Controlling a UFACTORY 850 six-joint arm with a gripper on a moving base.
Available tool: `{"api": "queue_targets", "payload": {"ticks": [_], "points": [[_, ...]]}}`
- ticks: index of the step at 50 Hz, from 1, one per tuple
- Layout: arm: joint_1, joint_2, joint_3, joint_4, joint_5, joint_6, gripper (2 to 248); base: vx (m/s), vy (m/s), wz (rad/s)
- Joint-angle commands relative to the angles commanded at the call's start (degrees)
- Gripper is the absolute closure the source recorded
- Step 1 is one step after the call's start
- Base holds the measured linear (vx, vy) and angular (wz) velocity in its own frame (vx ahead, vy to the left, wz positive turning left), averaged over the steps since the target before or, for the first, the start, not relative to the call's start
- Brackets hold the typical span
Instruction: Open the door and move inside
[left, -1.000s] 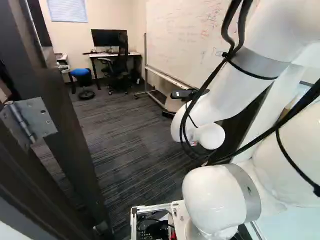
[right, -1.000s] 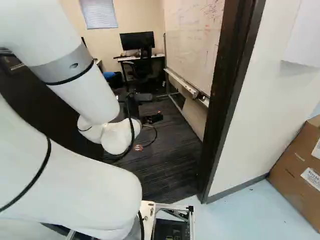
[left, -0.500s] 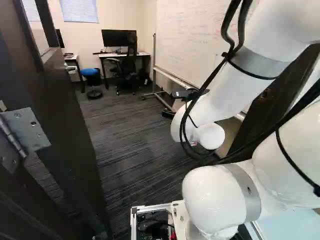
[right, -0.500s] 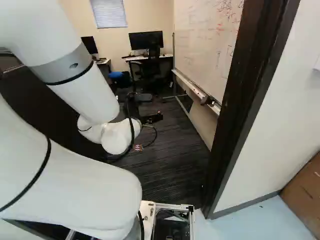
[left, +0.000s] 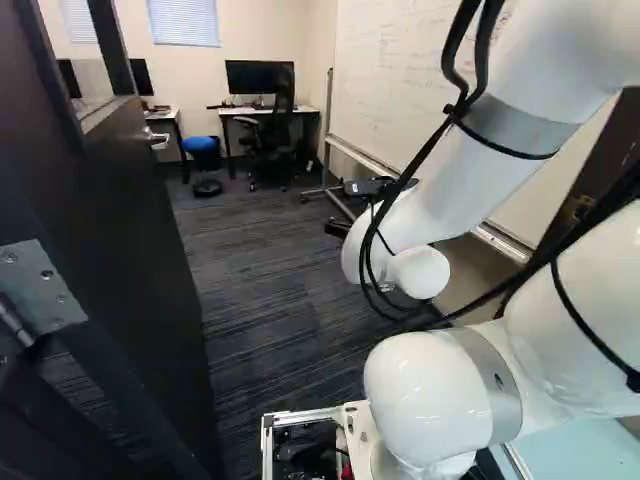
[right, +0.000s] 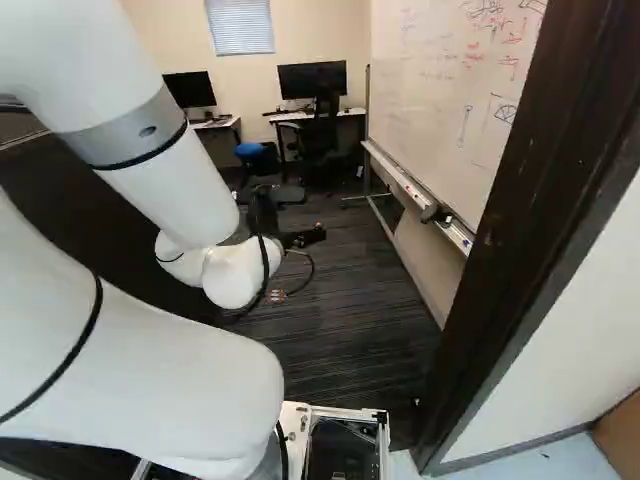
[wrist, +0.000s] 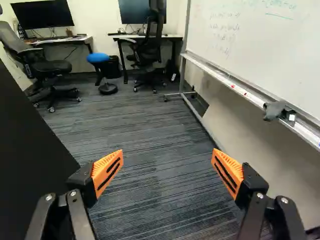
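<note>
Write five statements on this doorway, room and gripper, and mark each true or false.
1. The dark door stands open. True.
2. The black gripper with orange pads is shut. False: its fingers stand wide apart.
3. The door bears a silver lever handle. True.
4. The round blue-seated stool stands on a desk. False: it stands on the dark striped carpet.
5. The large white whiteboard is blank. False: it has writing.

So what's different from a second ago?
The base has moved: it rolled ahead and turned to its left, so the doorframe looks nearer and the whiteboard has shifted right in both base views. The arm kept its pose. The gripper is open, holding nothing now.
</note>
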Motion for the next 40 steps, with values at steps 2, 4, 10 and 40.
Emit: {"api": "queue_targets", "payload": {"ticks": [2, 4, 10, 40], "points": [[0.0, 0.0, 0.0, 0.0, 0.0, 0.0, 3, 0.136, 0.032, 0.163], [0.0, 0.0, 0.0, 0.0, 0.0, 0.0, 3, 0.13, 0.031, 0.188], [0.0, 0.0, 0.0, 0.0, 0.0, 0.0, 3, 0.092, 0.012, 0.117], [0.0, 0.0, 0.0, 0.0, 0.0, 0.0, 3, 0.119, 0.034, 0.134]]}}
